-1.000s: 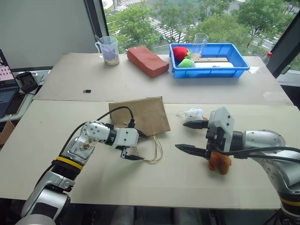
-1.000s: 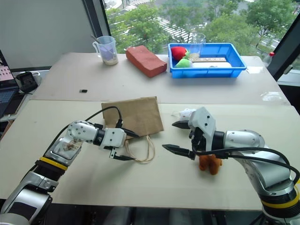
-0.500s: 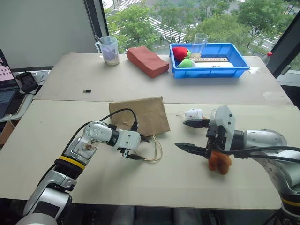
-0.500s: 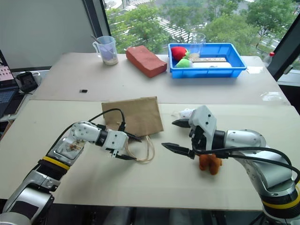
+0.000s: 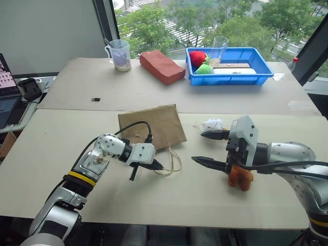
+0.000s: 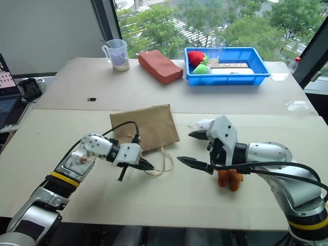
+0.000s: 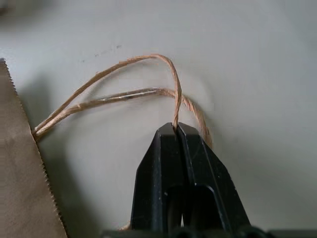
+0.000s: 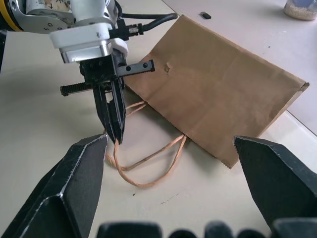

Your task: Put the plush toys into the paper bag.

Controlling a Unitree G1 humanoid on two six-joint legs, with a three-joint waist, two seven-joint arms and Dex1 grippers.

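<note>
Left hand (image 7: 177, 130) pinching twisted cord handle (image 7: 174, 94) of flat kraft paper bag (image 5: 151, 126), right hand (image 5: 209, 148) spread open

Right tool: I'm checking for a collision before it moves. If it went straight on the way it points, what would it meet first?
Judging by its wrist view, the open right tool aims at the paper bag's cord handles and the left tool pinching them; it would probably meet these first, then the paper bag. Depth is uncertain.
</note>
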